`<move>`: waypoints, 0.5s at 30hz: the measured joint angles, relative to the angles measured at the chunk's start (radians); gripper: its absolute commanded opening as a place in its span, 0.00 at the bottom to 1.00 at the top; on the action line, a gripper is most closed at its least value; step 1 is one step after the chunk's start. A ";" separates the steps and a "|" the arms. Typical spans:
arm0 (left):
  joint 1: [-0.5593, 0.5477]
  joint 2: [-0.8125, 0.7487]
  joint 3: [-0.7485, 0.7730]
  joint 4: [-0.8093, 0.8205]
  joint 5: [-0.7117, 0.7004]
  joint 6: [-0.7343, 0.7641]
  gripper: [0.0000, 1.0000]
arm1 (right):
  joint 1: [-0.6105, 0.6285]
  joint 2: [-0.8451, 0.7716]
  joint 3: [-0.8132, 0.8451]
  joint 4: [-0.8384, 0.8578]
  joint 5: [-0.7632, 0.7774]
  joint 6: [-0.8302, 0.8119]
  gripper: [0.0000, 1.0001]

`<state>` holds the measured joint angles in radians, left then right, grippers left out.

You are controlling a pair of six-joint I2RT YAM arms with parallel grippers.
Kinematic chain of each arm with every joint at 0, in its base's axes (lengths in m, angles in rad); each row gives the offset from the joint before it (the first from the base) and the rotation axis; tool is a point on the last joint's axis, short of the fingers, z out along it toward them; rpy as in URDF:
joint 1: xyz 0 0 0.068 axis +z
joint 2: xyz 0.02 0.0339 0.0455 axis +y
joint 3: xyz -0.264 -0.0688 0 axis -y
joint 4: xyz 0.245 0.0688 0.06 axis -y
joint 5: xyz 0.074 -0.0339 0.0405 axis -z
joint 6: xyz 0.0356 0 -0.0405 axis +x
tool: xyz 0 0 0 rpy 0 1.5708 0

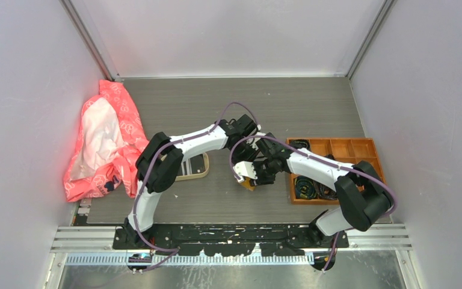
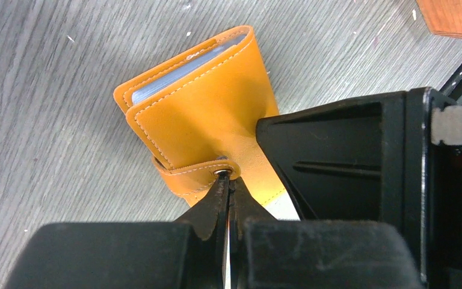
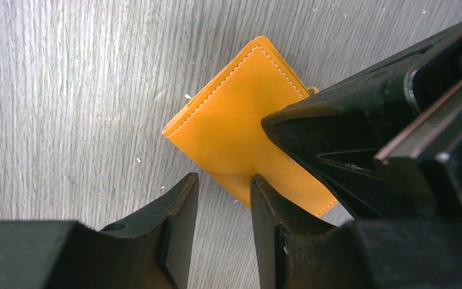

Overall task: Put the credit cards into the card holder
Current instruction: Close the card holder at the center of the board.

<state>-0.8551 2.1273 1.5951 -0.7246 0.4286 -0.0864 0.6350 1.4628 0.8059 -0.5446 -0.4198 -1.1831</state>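
Table (image 1: 216, 102): grey, wood-grained. A pink bag (image 1: 105, 141) is seen at far left and an orange compartmented box (image 1: 343, 147) at right. A beige tray (image 1: 200, 171) is largely covered by the left arm, so whether any cards remain there cannot be told.

Card holder (image 2: 204, 114): found lying flat at the table's centre, between the two wrists. It is folded shut, and pale blue-grey cards (image 2: 174, 77) are seen seated inside along its open edge.

Progress, judged: loading is mostly or wholly done; fastening is left.

Orientation: in the left wrist view the card-showing edge is turned to the upper left. In the right wrist view the long axis is seen running upper left to lower right.

Left gripper (image 2: 227, 183): fingers are pressed together, tips set on the snap tab (image 2: 221, 173). Whether leather is pinched cannot be told.

Right gripper (image 3: 224, 189): fingers are held apart over the holder's lower edge, and nothing is clamped.
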 measured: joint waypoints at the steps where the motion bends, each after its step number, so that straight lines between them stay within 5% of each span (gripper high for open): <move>1: 0.000 0.000 0.001 -0.002 -0.001 -0.008 0.00 | 0.000 -0.002 0.000 -0.001 0.000 0.000 0.43; 15: 0.010 -0.065 -0.091 0.122 0.026 -0.095 0.00 | -0.009 -0.060 0.002 -0.011 -0.043 0.012 0.63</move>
<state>-0.8455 2.0621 1.5043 -0.6029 0.4545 -0.1814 0.6262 1.4029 0.8078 -0.5556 -0.4633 -1.1713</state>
